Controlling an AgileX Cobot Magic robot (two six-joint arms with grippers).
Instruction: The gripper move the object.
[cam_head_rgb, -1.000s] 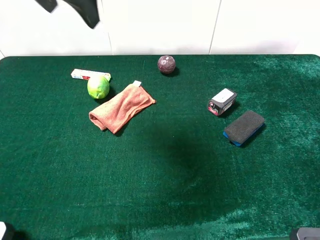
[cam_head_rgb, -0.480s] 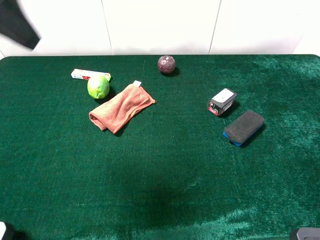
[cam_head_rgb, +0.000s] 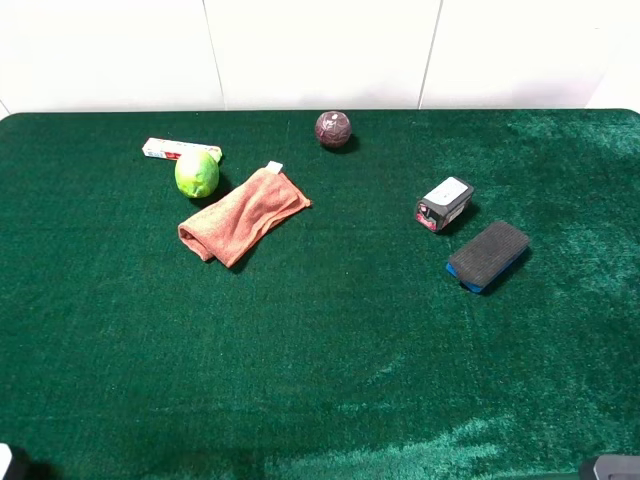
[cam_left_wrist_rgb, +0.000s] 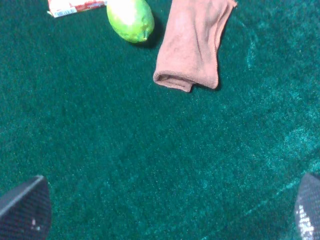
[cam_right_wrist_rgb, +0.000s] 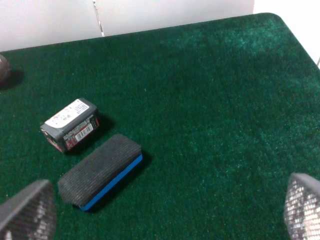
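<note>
Towel (cam_head_rgb: 243, 215) first — folded, salmon-orange, lying flat on the green table (cam_head_rgb: 330, 350) in the left half, toward the back, with its small white tag (cam_head_rgb: 274, 167) at the far corner. The whole near half of the table is open green pile, and there is wide bare room between the towel and the things on the right. A green fruit (cam_head_rgb: 197, 173) sits just beside the towel's far left edge, and a slim white-and-red packet (cam_head_rgb: 170, 149) lies behind the fruit. On the right, a black-and-blue sponge block (cam_head_rgb: 488, 255) rests near a small dark box with a white label (cam_head_rgb: 444, 203), the two close but apart. A dark round ball (cam_head_rgb: 333, 128) sits near the back edge.

From its wrist camera, the left gripper (cam_left_wrist_rgb: 160, 210) hovers above bare table short of the towel's folded end, fingers (cam_left_wrist_rgb: 24, 210) spread wide, gripping nothing. The right gripper (cam_right_wrist_rgb: 162, 210) hangs over the sponge side — fingers (cam_right_wrist_rgb: 27, 212) likewise wide and empty.
</note>
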